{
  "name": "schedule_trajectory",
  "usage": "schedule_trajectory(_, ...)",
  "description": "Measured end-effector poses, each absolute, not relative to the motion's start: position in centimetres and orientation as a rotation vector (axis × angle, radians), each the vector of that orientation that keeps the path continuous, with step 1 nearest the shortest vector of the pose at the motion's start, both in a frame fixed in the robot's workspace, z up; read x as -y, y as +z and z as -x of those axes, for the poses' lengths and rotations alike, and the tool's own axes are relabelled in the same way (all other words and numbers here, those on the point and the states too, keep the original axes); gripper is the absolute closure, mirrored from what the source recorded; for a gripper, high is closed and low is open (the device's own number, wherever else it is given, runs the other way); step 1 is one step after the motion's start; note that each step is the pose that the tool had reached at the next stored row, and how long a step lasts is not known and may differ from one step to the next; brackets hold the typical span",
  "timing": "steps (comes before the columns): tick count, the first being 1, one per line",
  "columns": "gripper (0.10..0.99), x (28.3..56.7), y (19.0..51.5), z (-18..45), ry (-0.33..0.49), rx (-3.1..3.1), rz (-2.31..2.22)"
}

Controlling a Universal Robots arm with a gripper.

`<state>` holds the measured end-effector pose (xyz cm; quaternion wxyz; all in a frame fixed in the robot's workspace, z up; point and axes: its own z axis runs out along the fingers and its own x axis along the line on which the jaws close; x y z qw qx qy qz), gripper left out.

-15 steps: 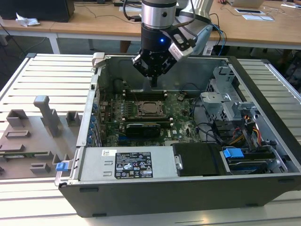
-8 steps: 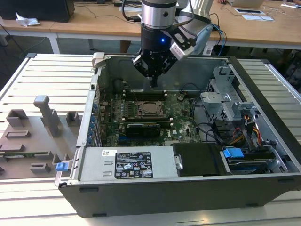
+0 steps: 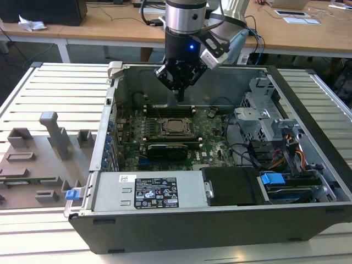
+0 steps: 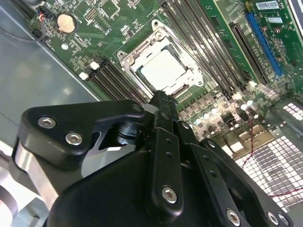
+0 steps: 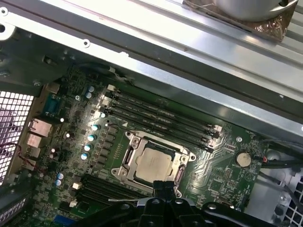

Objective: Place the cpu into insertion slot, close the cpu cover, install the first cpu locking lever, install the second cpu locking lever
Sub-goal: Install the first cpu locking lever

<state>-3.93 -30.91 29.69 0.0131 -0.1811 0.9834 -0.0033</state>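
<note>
Cpu (image 4: 163, 71) seated flat in socket, square silver-grey top facing up. Framed by thin silvery cpu cover (image 4: 132, 59), lying down around its edges. Directly above, on an upright arm: black claw (image 3: 179, 97) pointing straight down, fingers pinched together, holding nothing. Around: green motherboard (image 5: 222, 175), long black memory slots (image 5: 161, 118), grey metal case (image 3: 220, 225) on slatted bench (image 3: 55, 88).

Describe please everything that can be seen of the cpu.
The cpu is a small flat square with a dull silver-grey metal top. It lies level on the green motherboard, and the silvery cpu cover lies flat around its edges. The gripper hangs above it, apparently not touching it.
</note>
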Motion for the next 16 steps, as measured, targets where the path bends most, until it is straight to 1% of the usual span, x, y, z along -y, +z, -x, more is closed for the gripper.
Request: schedule_trajectory(16,0.980,30.91,29.69,3.94,-0.008,-3.029,0.727)
